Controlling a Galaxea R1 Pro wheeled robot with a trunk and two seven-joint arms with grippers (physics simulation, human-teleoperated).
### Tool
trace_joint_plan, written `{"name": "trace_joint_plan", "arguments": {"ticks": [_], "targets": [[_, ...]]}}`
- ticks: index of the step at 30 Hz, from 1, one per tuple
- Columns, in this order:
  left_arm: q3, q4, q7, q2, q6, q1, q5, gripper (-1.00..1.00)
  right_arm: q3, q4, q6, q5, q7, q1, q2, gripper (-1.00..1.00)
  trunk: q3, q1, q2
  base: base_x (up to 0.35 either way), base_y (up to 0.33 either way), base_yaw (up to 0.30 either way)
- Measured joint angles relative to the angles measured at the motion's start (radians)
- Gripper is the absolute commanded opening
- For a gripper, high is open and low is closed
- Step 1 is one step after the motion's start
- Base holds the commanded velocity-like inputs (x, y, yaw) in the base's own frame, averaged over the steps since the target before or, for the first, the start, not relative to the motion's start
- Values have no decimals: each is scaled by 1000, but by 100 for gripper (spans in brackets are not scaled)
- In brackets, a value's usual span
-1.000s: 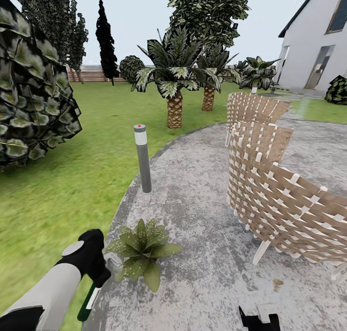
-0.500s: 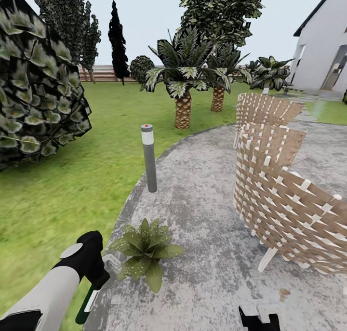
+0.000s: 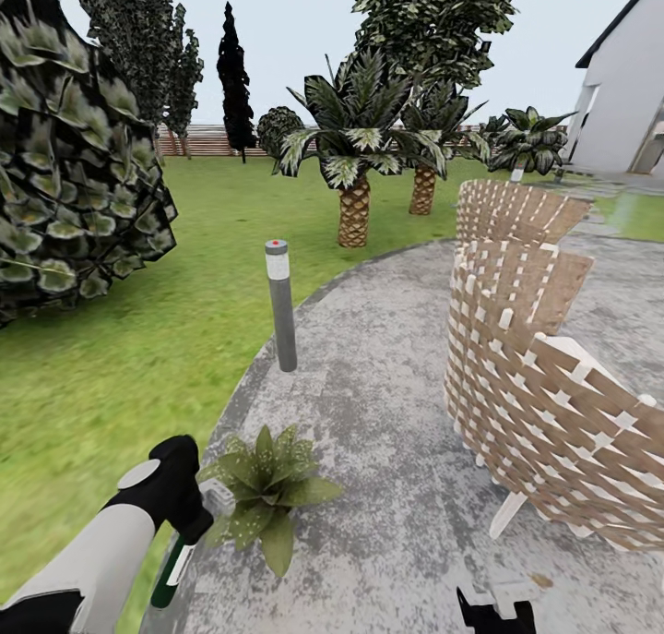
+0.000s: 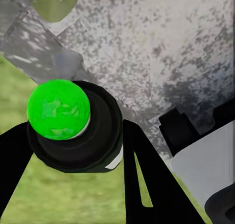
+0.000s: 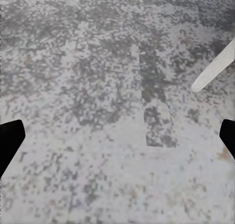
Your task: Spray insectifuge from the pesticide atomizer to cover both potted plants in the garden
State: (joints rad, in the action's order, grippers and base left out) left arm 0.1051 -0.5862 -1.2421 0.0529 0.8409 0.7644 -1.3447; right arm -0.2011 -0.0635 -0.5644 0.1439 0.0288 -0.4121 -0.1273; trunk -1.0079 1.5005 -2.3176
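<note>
green atomizer [image 3: 169, 565] gripped, beside potted plant [image 3: 263, 491]

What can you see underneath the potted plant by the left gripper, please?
Grey paving lies under the potted plant, near the lawn's edge. Its leaves cover the pot, so I cannot see that.

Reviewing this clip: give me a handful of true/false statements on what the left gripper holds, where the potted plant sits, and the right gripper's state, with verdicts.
1. The left gripper is shut on the pesticide atomizer. True.
2. The potted plant stands on the grass. False: it stands on the grey paved circle, near its edge.
3. The right gripper is open with nothing between its fingers. True.
4. The grey bollard lamp lies toppled on the paving. False: it stands upright at the edge of the paving.
5. Woven chairs stand on the paving, right of the plant. True.
</note>
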Motion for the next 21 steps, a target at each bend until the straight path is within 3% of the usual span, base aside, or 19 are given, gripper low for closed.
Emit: {"name": "trace_joint_plan", "arguments": {"ticks": [2,3,5,11,16,21], "targets": [[0,0,-2,-5,3,20,-3,-100,0,0,0,1,0,0,1,100,0,0,0,2,0,156],[-1,10,-2,-7,5,55,-6,-100,0,0,0,1,0,0,2,100,0,0,0,0,0,252],[-3,14,-2,-7,47,72,-6,-100,0,0,0,1,0,0,2,100,0,0,0,0,0,273],[-8,15,-3,-16,66,80,1,-100,0,0,0,1,1,0,2,100,0,0,0,0,0,63],[-10,20,-3,-14,69,84,-13,-100,0,0,0,2,0,0,2,100,0,0,0,6,0,0],[-11,20,-3,-8,69,81,-10,-100,0,0,0,1,1,0,2,100,0,0,0,202,175,0]]}}
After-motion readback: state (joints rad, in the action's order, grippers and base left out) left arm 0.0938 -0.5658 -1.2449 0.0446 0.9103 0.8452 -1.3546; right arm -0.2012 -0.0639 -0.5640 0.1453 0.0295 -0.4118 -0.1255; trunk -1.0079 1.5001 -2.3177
